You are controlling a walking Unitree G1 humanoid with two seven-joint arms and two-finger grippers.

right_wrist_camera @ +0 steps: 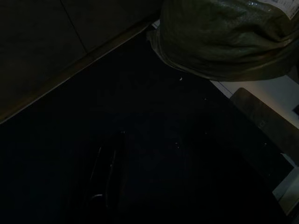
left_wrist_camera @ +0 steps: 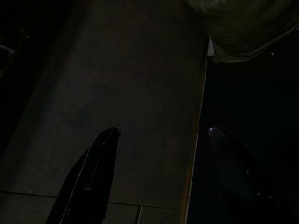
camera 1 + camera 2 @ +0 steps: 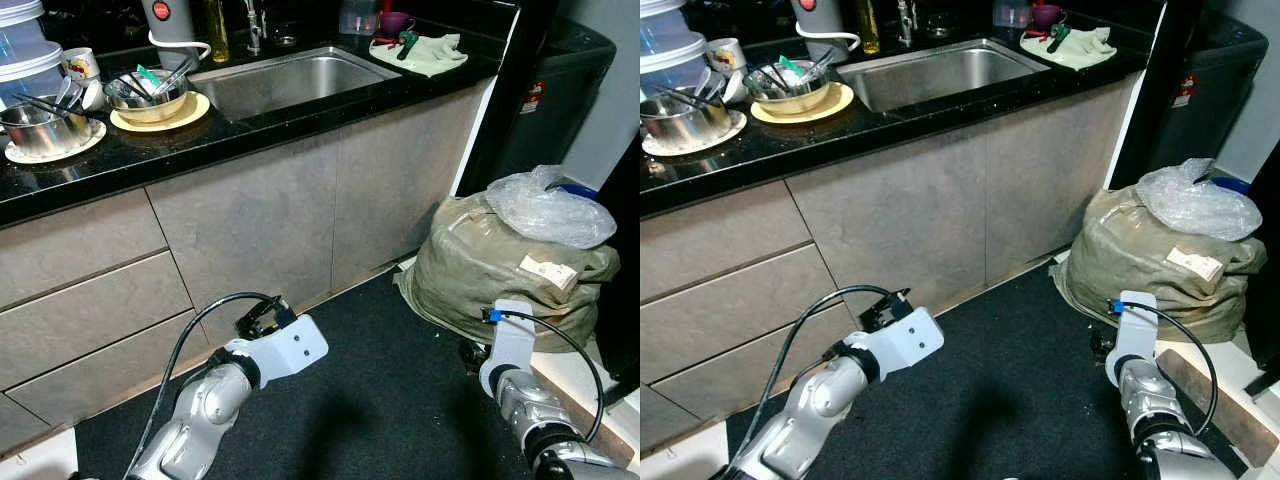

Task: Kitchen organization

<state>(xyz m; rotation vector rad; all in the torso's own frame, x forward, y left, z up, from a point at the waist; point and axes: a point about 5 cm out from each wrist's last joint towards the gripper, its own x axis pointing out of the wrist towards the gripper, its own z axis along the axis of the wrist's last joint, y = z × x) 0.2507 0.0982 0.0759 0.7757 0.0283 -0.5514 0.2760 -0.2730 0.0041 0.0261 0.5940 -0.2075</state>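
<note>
Two arms hang low before the grey cabinet fronts (image 3: pixel 250 220), over dark floor matting (image 3: pixel 380 400).

Largest container: olive sack (image 3: pixel 500 270) on the floor at right, stuffed full, a crumpled clear plastic bag (image 3: pixel 550 210) resting on top.

Steel sink (image 3: pixel 290 80) set in the black counter (image 3: pixel 200 140); its basin looks bare.

Steel pot (image 3: pixel 40 125) on a pale plate (image 3: pixel 55 148) at counter's left, utensils leaning inside.

Yellow bowl (image 3: pixel 150 100) on a yellow plate (image 3: pixel 185 115) beside the sink, holding several utensils; exact types unclear.

Stacked clear tubs (image 3: pixel 25 45) at the far left edge.

Mug (image 3: pixel 80 65) behind the pot.

Left gripper (image 2: pixel 159 135): fingers spread wide, holding nothing, facing the cabinet base.

Right gripper (image 1: pixel 105 163): wrist view too dark, cannot tell the spread; over matting near the sack.
</note>
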